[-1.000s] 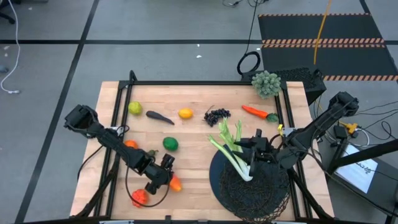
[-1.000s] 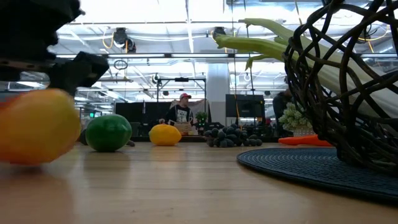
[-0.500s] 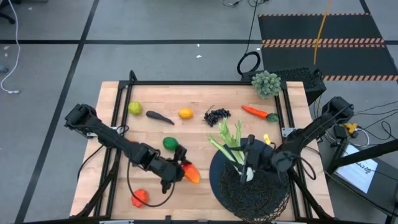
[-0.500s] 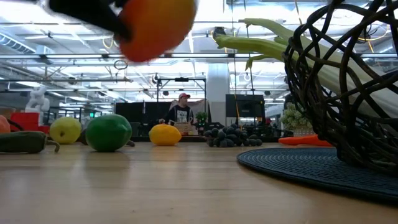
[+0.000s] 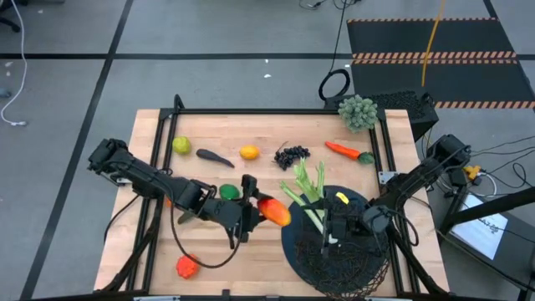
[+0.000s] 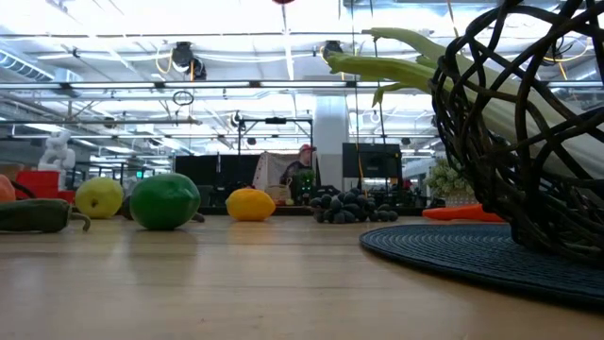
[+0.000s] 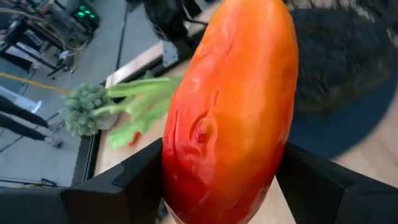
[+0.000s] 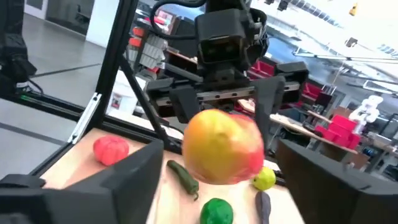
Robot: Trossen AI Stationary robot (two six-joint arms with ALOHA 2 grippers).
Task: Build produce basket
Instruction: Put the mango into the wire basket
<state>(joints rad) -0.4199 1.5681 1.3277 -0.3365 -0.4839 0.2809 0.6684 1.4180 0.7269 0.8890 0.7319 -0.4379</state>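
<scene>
1. My left arm stretches high over the table, wrist level, and my left gripper [image 5: 266,211] is clamped on the red-orange oval mango [image 5: 275,211].
2. My right arm folds inward, and my right gripper [image 5: 328,237] has its fingers spread, holding nothing.

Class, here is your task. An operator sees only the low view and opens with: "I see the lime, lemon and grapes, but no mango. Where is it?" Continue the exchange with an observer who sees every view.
Observer: The left pincer holds the mango in the air, just short of the basket.
Operator: Where is the right arm?
Observer: The right pincer hangs open and empty over the basket.
Operator: Is any produce out of my sight?
Observer: A red fruit lies on the table's left side, near the high view's bottom edge.
</scene>
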